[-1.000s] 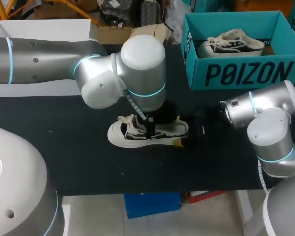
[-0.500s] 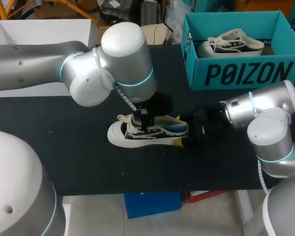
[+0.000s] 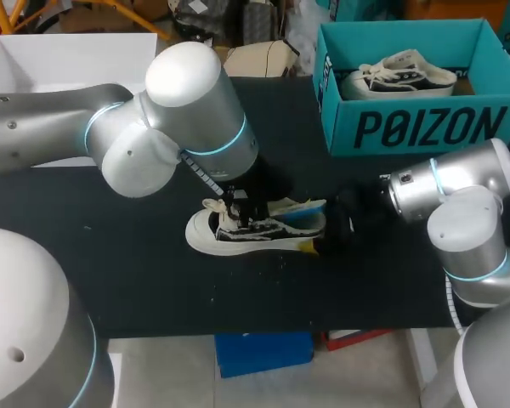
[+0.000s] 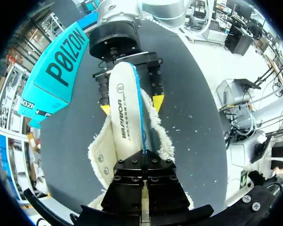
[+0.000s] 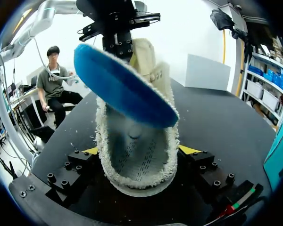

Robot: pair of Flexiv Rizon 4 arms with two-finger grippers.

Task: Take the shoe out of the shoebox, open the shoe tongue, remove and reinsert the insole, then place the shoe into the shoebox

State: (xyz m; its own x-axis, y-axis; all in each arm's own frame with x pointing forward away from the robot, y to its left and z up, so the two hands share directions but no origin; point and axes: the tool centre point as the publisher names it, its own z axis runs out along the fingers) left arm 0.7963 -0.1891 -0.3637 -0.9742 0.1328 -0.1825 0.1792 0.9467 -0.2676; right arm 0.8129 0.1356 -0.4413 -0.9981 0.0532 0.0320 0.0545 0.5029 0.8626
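Note:
A white and black canvas shoe [image 3: 238, 236] lies on its sole on the black table [image 3: 136, 272], toe pointing left. My right gripper [image 3: 325, 235] is shut on its heel, one yellow-tipped finger [image 5: 188, 149] on each side of the shoe [image 5: 137, 162]. My left gripper [image 3: 238, 206] hangs over the shoe's mouth, shut on one end of the insole [image 4: 125, 106]. The insole [image 3: 299, 212] slants up out of the shoe, its blue underside [image 5: 127, 89] facing my right gripper. The teal shoebox [image 3: 416, 127] stands open at the back right.
A second shoe [image 3: 399, 76] lies inside the shoebox. A white box [image 3: 76, 51] and a cardboard box [image 3: 263, 55] stand along the table's far edge. Bare table stretches left of the shoe and in front of it.
My left gripper has risen, and the blue insole has come up out of the shoe's heel. The right arm and the shoe have stayed put.

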